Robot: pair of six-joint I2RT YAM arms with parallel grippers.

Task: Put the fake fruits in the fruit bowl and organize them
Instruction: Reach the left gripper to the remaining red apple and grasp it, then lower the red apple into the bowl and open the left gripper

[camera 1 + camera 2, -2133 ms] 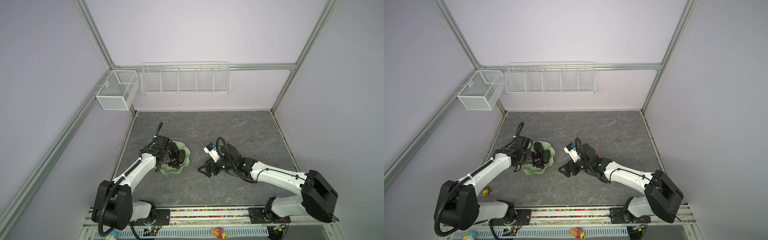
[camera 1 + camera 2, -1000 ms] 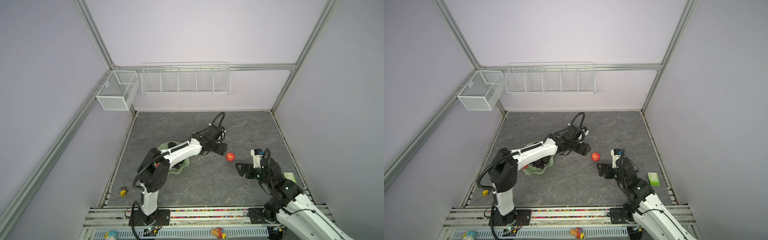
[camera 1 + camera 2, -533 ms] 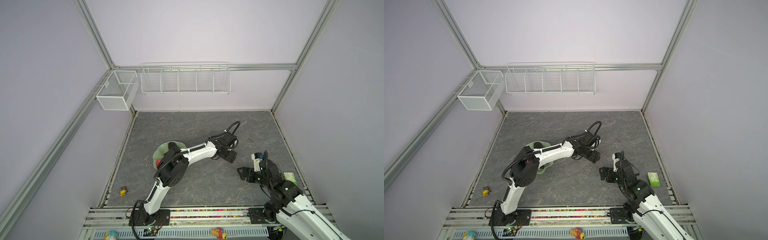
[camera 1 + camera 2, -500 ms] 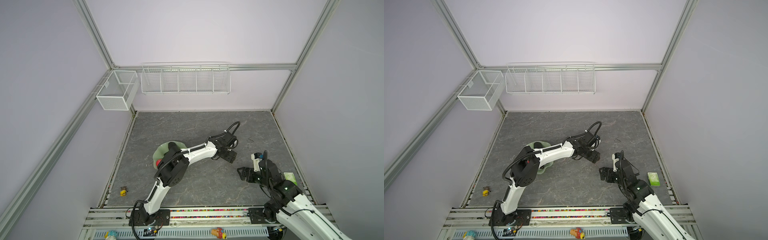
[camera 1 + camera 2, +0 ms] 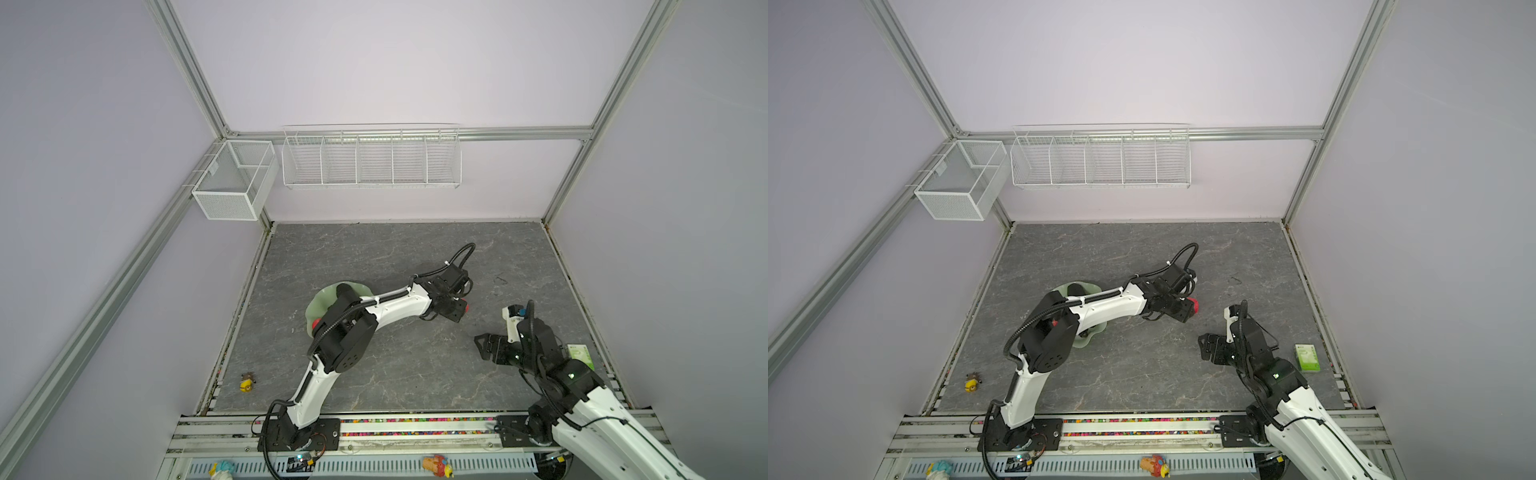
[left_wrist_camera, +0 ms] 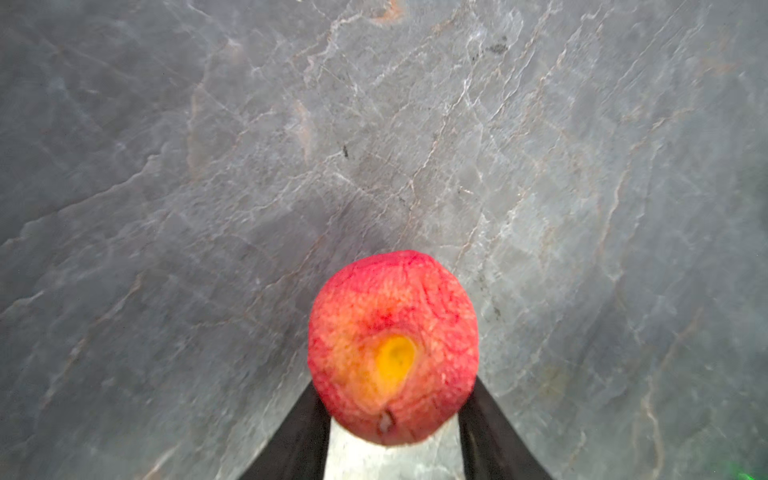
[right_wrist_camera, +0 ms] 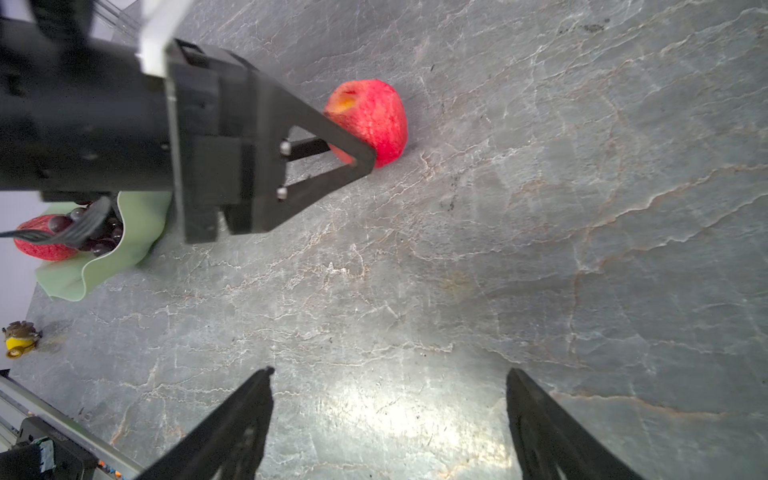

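The wavy green bowl [image 7: 104,257] sits on the grey table [image 7: 561,249], toward the left side, and the left arm covers much of it in both top views. The right wrist view shows a bunch of dark grapes [image 7: 99,239] inside it, with one bowl apple [image 7: 39,247] lying against the grapes at the rim. What else the bowl holds cannot be made out. A second red apple [image 6: 392,349] rests on the table well to the right of the bowl. The left gripper [image 5: 1185,311] reaches across to this apple, with a black finger [image 6: 301,436] pressed to each side of it. The right gripper [image 7: 390,371] hangs over the table right of the middle, fingers spread wide with only bare table between them. A small mesh basket [image 5: 232,187] hangs on the left wall and a long wire basket [image 5: 370,160] with five compartments on the back wall. A yellow toy [image 5: 248,382] lies near the front left corner.
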